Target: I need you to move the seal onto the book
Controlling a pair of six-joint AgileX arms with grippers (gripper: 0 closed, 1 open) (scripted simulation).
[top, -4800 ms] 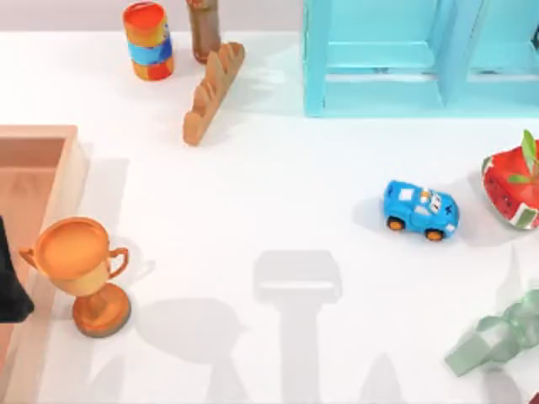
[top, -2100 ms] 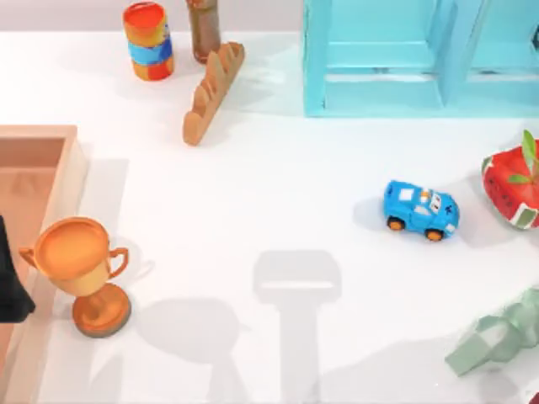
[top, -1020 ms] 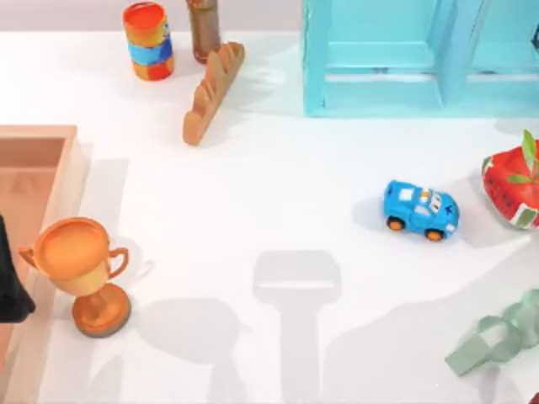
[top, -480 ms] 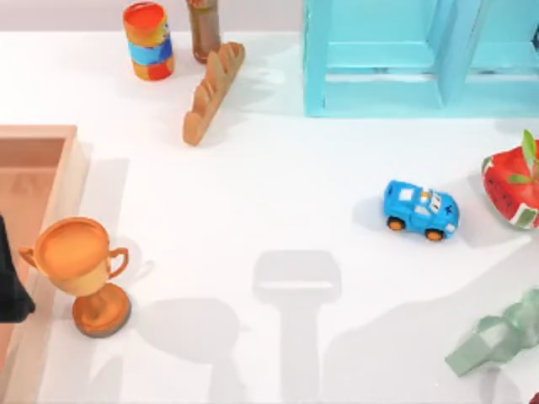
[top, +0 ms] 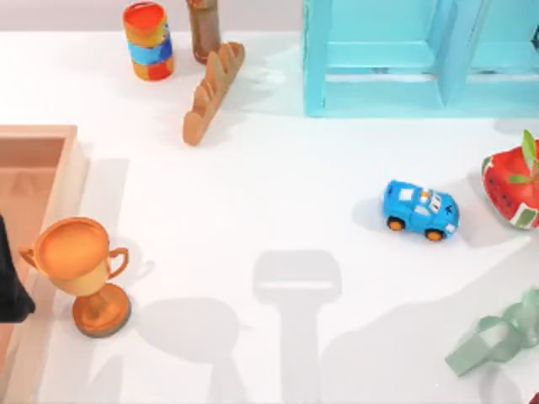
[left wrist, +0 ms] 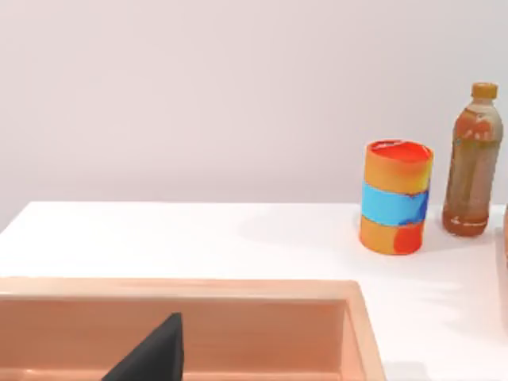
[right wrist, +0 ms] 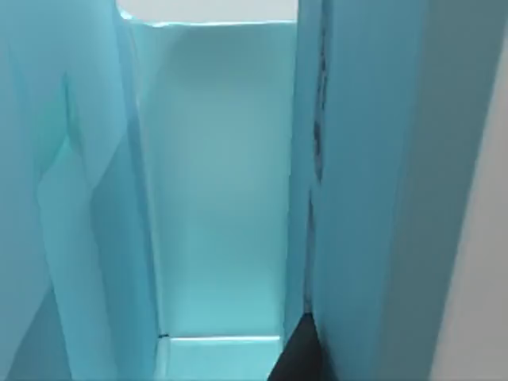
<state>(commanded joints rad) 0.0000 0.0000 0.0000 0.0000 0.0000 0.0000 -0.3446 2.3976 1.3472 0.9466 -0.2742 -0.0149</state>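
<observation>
Seal's table (top: 253,185) smooth white; toy car (top: 420,210) glossy blue.

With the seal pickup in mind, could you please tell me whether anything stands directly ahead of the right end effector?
Yes: the light-blue shelf unit. One of its upright walls stands close in front of the right end effector, with an open compartment beside it. Whether the seal lies beyond cannot be told.

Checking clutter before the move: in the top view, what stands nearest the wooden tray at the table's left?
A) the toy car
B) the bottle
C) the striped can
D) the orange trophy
D: the orange trophy stands right beside the wooden tray; the toy car sits far right.
</observation>
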